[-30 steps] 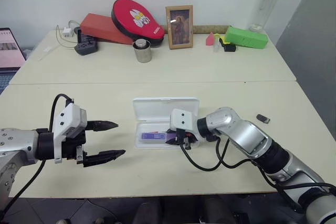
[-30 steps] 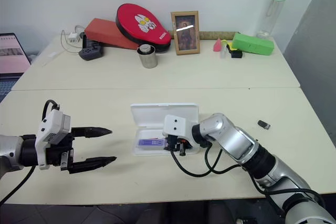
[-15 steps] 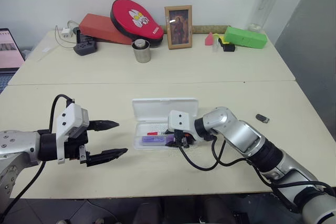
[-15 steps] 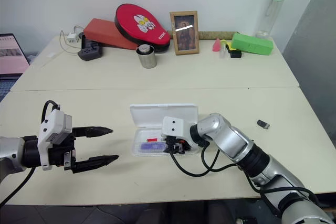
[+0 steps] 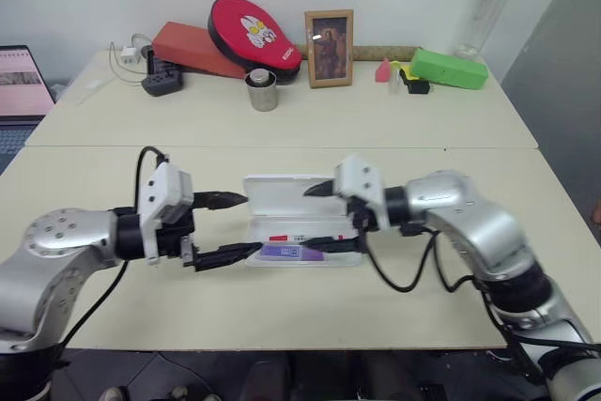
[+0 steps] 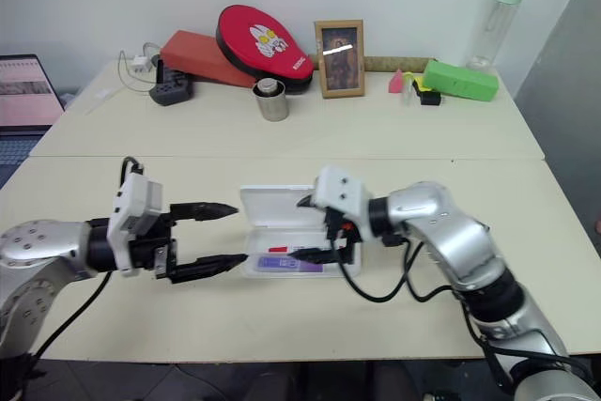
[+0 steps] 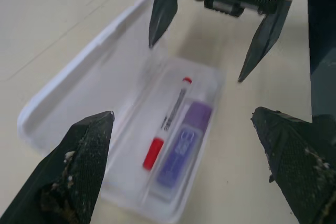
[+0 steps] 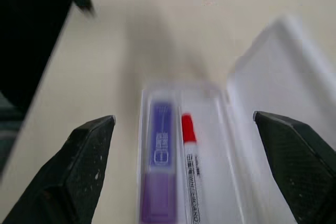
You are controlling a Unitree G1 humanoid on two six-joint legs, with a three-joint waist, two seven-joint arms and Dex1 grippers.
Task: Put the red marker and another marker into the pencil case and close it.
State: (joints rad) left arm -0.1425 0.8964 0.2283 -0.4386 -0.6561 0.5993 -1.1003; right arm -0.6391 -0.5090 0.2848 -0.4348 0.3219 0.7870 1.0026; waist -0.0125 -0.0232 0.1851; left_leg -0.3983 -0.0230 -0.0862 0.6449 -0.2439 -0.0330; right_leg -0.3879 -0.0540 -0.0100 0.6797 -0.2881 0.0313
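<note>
While pencil case (image 5: 293, 196) lies open: one red marker (image 7: 169, 121), one purple marker (image 7: 181, 147) inside; both grippers' fingers spread, empty.

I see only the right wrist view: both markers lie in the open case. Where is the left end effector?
Observer: The left end effector is open at the left end of the case, pointing at it.
Operator: Does the right one hold something?
Observer: No. The right end effector is open over the right half of the case and holds nothing.
Operator: What else stands near?
Observer: The nearest thing is a cup, far behind the case.
</note>
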